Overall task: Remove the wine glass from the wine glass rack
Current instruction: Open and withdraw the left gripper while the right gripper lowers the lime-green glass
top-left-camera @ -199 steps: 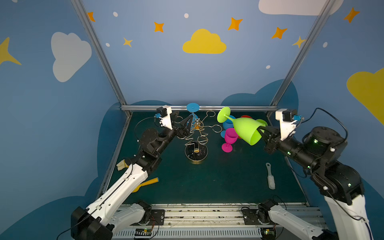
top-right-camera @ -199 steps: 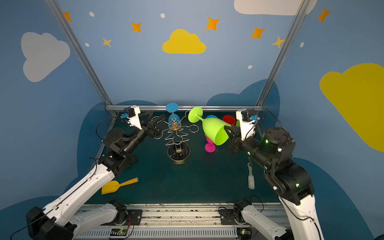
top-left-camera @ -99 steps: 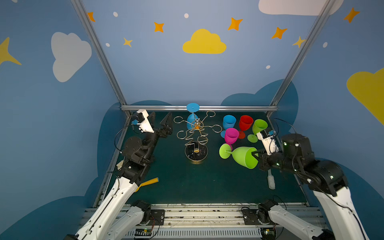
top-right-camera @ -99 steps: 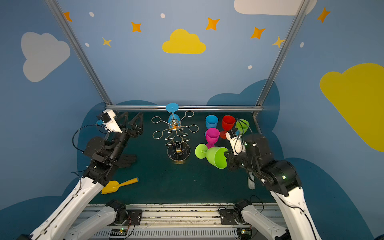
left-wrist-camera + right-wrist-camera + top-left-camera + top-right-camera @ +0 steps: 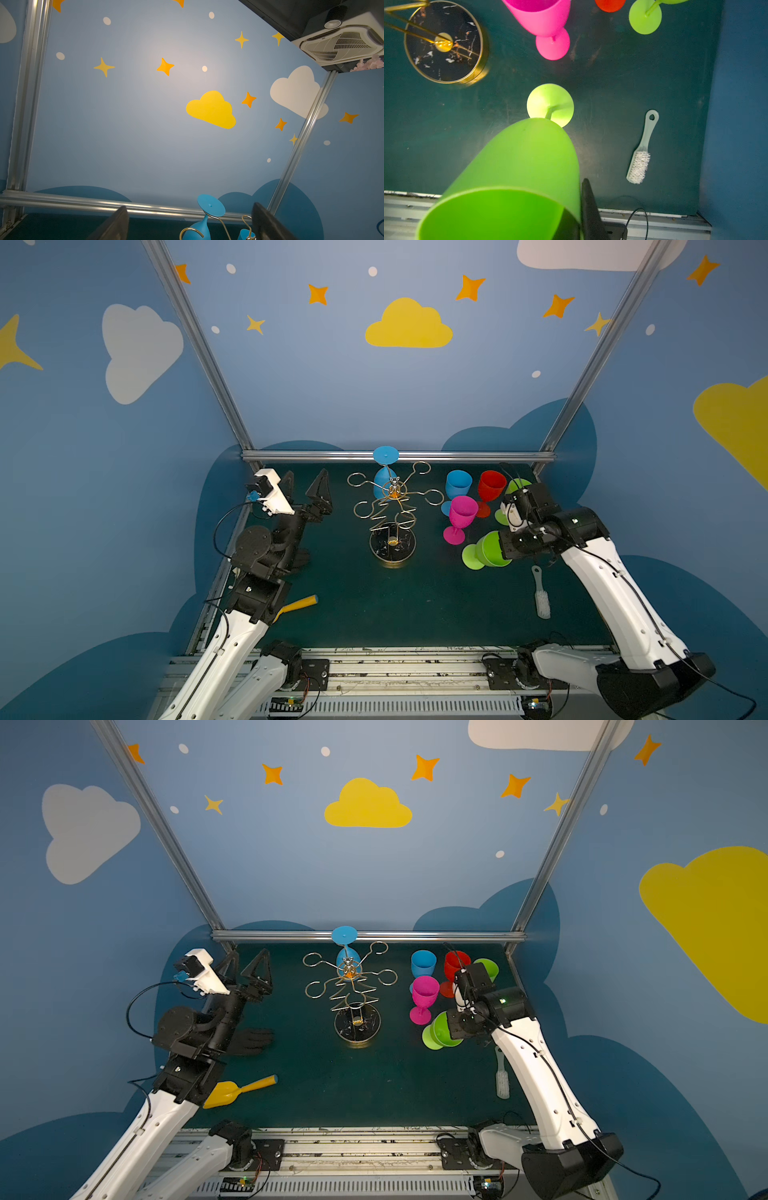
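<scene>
Green wine glass (image 5: pixel 487 551) is off the wine glass rack (image 5: pixel 392 510), lowered near the right edge of the bench (image 5: pixel 395 605), rim clamped by right gripper (image 5: pixel 508 546). Left gripper (image 5: pixel 305 486) has retracted, jaws wide. Set-down remains.

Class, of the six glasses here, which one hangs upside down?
The blue glass hanging on the gold rack, foot up. The other blue glass stands upright beside the red one.

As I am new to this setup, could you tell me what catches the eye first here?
The right gripper grips a tilted green wine glass by its rim, right of the gold wine glass rack at the centre. One blue wine glass hangs upside down on the rack's far side.
</scene>
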Robot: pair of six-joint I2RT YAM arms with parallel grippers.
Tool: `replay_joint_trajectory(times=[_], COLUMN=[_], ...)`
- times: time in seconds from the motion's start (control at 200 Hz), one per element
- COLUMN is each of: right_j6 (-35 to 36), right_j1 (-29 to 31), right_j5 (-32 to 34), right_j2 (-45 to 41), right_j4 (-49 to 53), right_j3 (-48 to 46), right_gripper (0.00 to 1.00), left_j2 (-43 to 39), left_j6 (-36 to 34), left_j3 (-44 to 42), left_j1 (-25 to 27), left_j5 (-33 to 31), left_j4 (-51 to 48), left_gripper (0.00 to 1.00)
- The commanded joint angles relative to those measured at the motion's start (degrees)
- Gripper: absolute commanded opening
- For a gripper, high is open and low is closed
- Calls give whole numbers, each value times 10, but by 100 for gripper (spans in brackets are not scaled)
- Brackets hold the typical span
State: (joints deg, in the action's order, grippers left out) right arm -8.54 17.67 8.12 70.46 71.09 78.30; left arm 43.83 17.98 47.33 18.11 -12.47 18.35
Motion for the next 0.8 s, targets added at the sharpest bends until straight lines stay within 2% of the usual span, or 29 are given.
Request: replay_joint_trajectory(times=[0.0, 0.2, 0.421, 0.796], right_j6=[8, 17, 33, -10], right_j1=[-31, -74, -94, -112], right_j5=[-3, -14, 9, -2], right_j2=[22, 72, 160, 341], right_j4=[-42, -98, -100, 13], right_j3=[-23, -28, 35, 209], right_gripper=[0, 0, 0, 0], left_j2=[-7, -17, -35, -64], left_j6=[-19, -31, -32, -39], left_j3=[-5, -11, -16, -21], left_j1=[-9, -29, -44, -57], left_j5=[-9, -2, 3, -1], left_j4=[-4, -6, -20, -39], left_gripper=[91, 91, 91, 91])
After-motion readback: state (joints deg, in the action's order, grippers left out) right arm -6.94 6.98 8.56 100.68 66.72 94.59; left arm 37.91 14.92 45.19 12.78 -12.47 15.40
